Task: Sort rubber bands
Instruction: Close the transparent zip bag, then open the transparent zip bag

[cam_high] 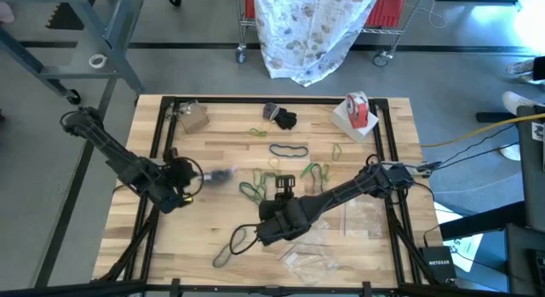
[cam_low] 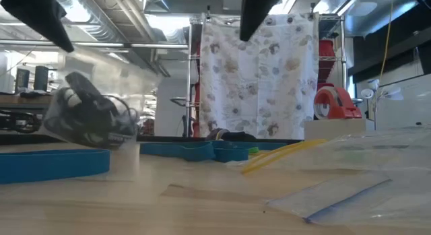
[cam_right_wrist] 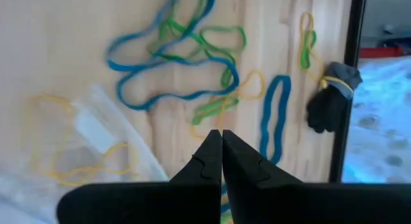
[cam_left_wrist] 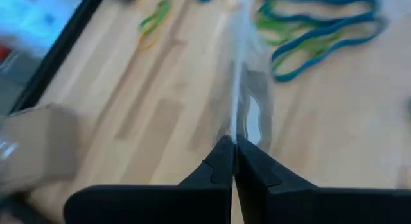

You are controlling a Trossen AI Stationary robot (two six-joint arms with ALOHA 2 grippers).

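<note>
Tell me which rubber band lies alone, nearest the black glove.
The long teal-blue band stretched flat in mid-table, just below the glove; some other blue ones are tangled with green bands.

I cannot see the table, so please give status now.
Left hand shut on clear bag. Right hand shut, empty, above rubber bands. Nothing blocking.

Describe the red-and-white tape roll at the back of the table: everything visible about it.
The tape roll looks like a red tape dispenser holding a whitish roll, plastic by its look. It stands at the table's far right corner, beside the black frame rail, on or against a pale, box-like base. In the low view it shows as a red rounded shape above a pale block. No rubber band or gripper touches it; both arms are nearer the table's middle. Finer detail cannot be made out.
</note>
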